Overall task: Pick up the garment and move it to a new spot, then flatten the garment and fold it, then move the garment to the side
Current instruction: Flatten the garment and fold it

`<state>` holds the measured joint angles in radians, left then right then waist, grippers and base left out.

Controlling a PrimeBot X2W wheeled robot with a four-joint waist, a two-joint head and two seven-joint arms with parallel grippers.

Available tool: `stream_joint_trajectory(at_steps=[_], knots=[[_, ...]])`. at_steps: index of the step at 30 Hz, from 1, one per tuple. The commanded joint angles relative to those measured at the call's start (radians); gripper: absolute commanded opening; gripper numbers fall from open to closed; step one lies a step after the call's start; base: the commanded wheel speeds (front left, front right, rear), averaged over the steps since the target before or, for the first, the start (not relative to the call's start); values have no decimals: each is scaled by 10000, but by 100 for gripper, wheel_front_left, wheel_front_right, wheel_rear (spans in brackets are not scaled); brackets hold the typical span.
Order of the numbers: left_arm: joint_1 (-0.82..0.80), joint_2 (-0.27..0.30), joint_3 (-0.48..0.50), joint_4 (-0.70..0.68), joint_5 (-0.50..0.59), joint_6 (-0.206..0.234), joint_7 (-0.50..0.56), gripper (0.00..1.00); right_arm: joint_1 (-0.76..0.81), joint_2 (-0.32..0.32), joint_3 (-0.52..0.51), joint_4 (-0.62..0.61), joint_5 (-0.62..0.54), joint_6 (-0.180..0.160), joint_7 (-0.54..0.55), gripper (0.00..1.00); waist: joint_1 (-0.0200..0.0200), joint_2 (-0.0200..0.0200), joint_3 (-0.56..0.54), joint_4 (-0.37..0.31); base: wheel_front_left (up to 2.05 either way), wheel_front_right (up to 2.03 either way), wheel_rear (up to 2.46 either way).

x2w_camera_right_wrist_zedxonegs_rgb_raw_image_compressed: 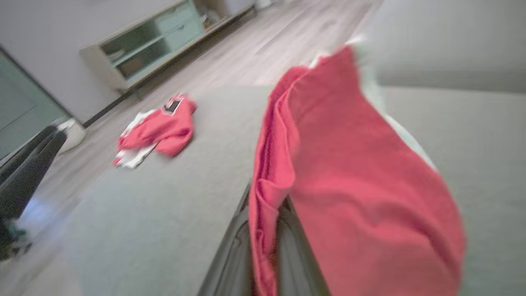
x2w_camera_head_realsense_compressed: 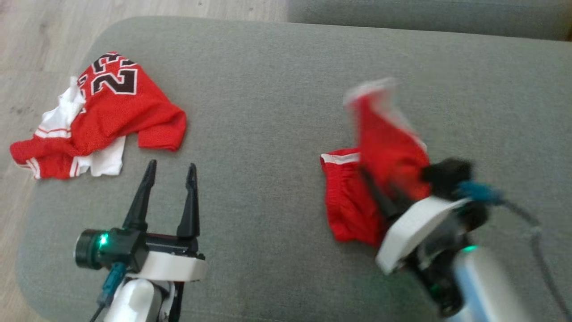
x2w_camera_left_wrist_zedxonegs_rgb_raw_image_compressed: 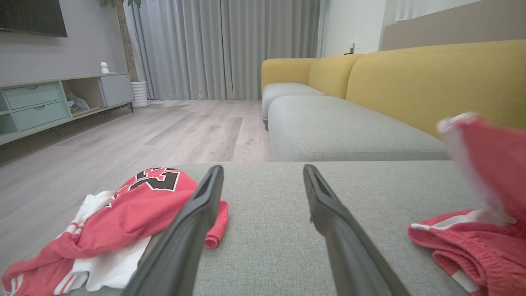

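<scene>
The garment [x2w_camera_head_realsense_compressed: 384, 147] is a pair of red shorts with white trim, on the right of the grey cushion [x2w_camera_head_realsense_compressed: 268, 89]. Part of it is lifted and blurred, and its lower part rests on the cushion. My right gripper [x2w_camera_head_realsense_compressed: 368, 179] is shut on its red cloth, which drapes over the fingers [x2w_camera_right_wrist_zedxonegs_rgb_raw_image_compressed: 230, 255] in the right wrist view, where the garment [x2w_camera_right_wrist_zedxonegs_rgb_raw_image_compressed: 349, 164] hangs close up. My left gripper [x2w_camera_head_realsense_compressed: 172, 172] stands open and empty at the lower left, fingers apart [x2w_camera_left_wrist_zedxonegs_rgb_raw_image_compressed: 263, 172] over bare cushion. The garment's edge [x2w_camera_left_wrist_zedxonegs_rgb_raw_image_compressed: 472, 242] lies to its right.
A crumpled red and white jersey [x2w_camera_head_realsense_compressed: 111, 112] with a black number lies at the cushion's left edge, just beyond my left gripper. Wooden floor [x2w_camera_head_realsense_compressed: 35, 44] borders the cushion on the left. A yellow sofa [x2w_camera_left_wrist_zedxonegs_rgb_raw_image_compressed: 431, 78] and another grey seat [x2w_camera_left_wrist_zedxonegs_rgb_raw_image_compressed: 328, 127] stand beyond.
</scene>
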<state>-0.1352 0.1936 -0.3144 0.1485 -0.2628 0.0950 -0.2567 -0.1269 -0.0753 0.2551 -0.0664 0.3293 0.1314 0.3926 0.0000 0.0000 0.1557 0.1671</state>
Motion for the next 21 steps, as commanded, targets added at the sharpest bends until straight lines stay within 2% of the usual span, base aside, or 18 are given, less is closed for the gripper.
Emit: stream_joint_trajectory(at_steps=[1,4,7,8,9,10,17,21], knots=[[-304,-34,419,-221,115,-96,-51,100,-36,122,774,17,214,-7,116,0,0,0,-15,169,0,0,0],[-392,-174,401,-134,184,-181,-51,100,359,186,1520,672,431,-7,238,0,0,0,-6,350,0,0,0],[-419,-258,425,-84,211,-225,-51,100,637,212,1703,1040,514,-7,155,0,0,0,-4,417,0,0,0],[-421,-292,441,-70,230,-243,-51,100,746,222,1718,1166,538,-7,50,18,0,0,3,430,0,0,0],[-414,-322,461,-57,250,-257,-51,100,841,230,1724,1276,579,-7,-44,77,0,0,5,430,0,0,0],[-406,-350,480,-42,269,-276,-51,100,894,235,1729,1344,595,-7,-157,100,0,0,7,429,0,0,0],[-260,-412,732,14,403,-317,-51,100,492,245,2086,545,782,-7,-2251,100,0,0,-48,163,0,0,0],[-111,-375,912,42,463,-304,-51,100,287,42,1642,-51,449,-7,-3348,100,0,0,-166,-80,0,0,0]])
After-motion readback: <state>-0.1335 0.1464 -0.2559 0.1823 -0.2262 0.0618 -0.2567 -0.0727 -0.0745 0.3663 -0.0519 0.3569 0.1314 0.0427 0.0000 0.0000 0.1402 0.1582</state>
